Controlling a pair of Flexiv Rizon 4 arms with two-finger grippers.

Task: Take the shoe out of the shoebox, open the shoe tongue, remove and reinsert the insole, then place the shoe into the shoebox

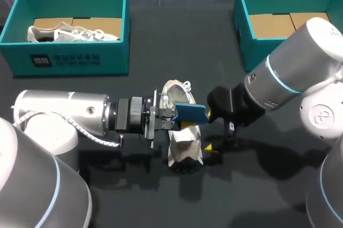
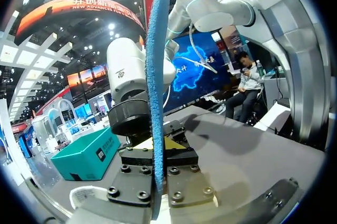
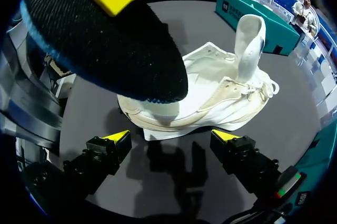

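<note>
Right wrist view: the right end effector (image 3: 171, 137) stands wide open and holds nothing. Its yellow tips are clear of the white shoe (image 3: 210, 95), which lies just ahead of it on the tabletop (image 3: 295, 118). The left end effector (image 2: 157, 144) is clamped on the blue insole (image 2: 157, 76), held on edge above the shoe.

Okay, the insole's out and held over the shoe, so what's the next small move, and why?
Probably tilt and lower the insole toward the opening of the shoe. The left gripper is shut on it above the shoe, the tongue stands up, and the right gripper sits open beside the shoe.
</note>
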